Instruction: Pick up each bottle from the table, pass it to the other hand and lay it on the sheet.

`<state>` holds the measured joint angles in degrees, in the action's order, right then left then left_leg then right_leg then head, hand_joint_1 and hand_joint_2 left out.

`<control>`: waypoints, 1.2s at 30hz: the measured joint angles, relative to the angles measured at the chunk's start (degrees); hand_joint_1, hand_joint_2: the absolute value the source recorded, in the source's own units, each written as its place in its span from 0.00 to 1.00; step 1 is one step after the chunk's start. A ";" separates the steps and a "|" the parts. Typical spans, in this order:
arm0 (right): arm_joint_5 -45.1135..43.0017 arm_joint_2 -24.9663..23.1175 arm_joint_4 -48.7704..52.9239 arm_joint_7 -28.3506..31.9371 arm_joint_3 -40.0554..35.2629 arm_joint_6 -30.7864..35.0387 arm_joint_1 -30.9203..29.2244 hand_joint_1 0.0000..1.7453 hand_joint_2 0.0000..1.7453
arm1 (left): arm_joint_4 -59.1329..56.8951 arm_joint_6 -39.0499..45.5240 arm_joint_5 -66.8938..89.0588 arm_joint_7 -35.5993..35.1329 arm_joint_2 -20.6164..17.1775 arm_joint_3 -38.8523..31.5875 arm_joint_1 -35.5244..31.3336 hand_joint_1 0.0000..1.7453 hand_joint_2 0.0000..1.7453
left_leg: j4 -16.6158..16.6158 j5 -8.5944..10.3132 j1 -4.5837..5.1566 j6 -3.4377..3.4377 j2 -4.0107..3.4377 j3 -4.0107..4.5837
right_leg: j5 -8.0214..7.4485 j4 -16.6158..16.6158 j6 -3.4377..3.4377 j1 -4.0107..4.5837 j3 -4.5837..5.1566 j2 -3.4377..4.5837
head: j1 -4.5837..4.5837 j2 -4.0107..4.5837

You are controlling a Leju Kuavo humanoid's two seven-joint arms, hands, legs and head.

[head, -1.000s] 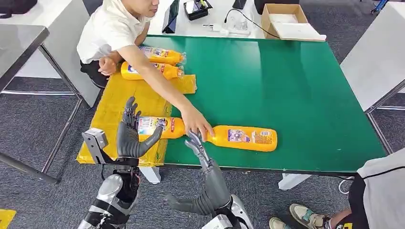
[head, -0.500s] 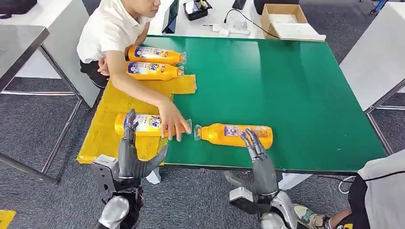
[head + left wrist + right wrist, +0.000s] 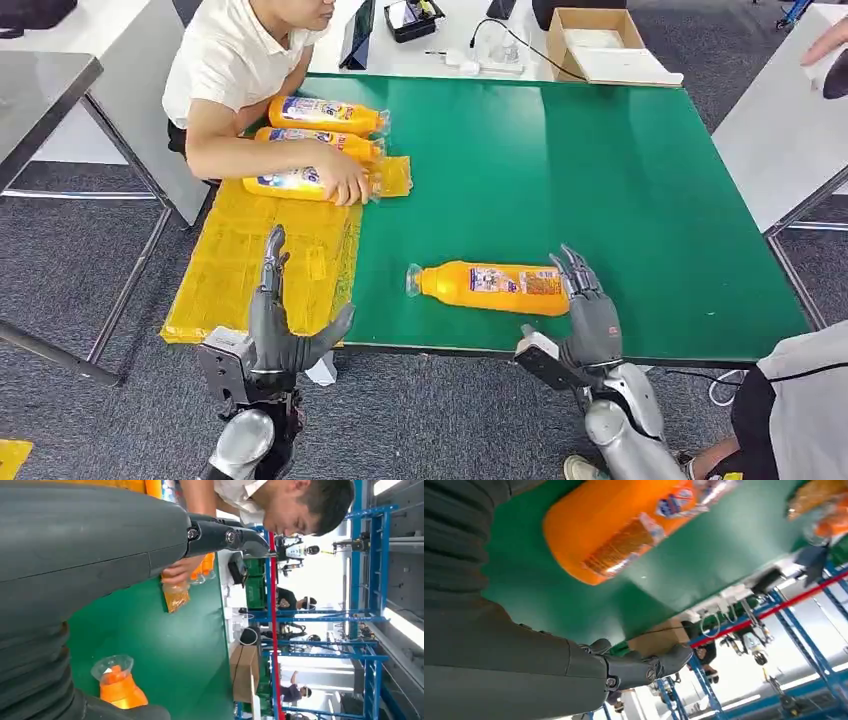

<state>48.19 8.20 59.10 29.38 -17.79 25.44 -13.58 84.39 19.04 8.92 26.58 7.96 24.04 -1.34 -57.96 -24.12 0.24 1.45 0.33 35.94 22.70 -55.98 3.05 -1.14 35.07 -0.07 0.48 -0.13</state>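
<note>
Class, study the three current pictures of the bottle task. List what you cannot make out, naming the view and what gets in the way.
- Bottle label text: too small in the head view, blurred in the right wrist view.
- Third stacked bottle, head view: partly covered by the person's hand.
- Bottle body, left wrist view: hidden by the left robot hand; just the cap, neck and part of the shoulder show.
- Right robot hand touching the bottle base or apart: cannot tell.
- Box contents: unclear.

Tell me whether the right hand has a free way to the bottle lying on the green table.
Probably yes: the right hand is open beside the base of the bottle, with nothing between them.
</note>
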 measured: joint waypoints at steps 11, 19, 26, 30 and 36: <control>0.11 0.11 -4.07 -0.34 0.35 -1.09 -2.38 0.00 1.00 | 0.00 -1.35 -1.12 -0.44 0.00 0.26 -0.01 0.00 1.00 | 0.00 0.01 -0.01 0.00 -0.03 0.00 | 0.00 -0.02 0.00 0.01 0.00 0.01 | 0.02 0.00; 1.97 -1.75 -12.38 -4.92 -1.99 -7.21 -10.33 0.00 1.00 | -0.59 -0.66 -0.50 -1.22 0.31 1.25 -1.18 0.00 1.00 | 0.00 0.08 -0.01 0.03 -0.01 -0.01 | -0.03 -0.02 0.03 0.01 0.00 0.00 | 0.02 0.00; 3.70 -4.11 -20.79 -7.52 -4.02 -8.79 -14.24 0.00 1.00 | -1.90 -0.79 -1.75 -2.43 0.66 1.25 -2.94 0.00 1.00 | 0.00 0.07 -0.01 0.03 -0.02 0.01 | -0.03 -0.04 0.03 0.01 0.01 0.00 | -0.02 0.00; 4.15 -5.57 -24.14 -10.08 -5.42 -10.49 -17.25 0.00 1.00 | -2.67 -0.94 -1.86 -2.91 0.81 1.23 -4.18 0.00 1.00 | 0.00 0.07 -0.01 0.03 -0.05 -0.03 | -0.04 -0.03 0.03 0.01 0.01 0.01 | -0.02 0.00; 4.07 -6.51 -26.58 -10.95 -6.10 -10.91 -18.71 0.00 1.00 | -3.34 -1.90 -2.73 -3.63 1.14 1.25 -4.33 0.00 1.00 | 0.00 0.07 -0.01 0.03 -0.06 -0.05 | -0.04 -0.03 0.03 0.01 -0.01 0.02 | 0.00 0.00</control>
<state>52.26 1.68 32.52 18.43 -23.89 14.53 -32.30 81.05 17.14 6.19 22.95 9.09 25.29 -5.67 -57.96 -24.05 0.23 1.48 0.27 35.89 22.67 -56.01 3.08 -1.13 35.06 -0.06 0.48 -0.13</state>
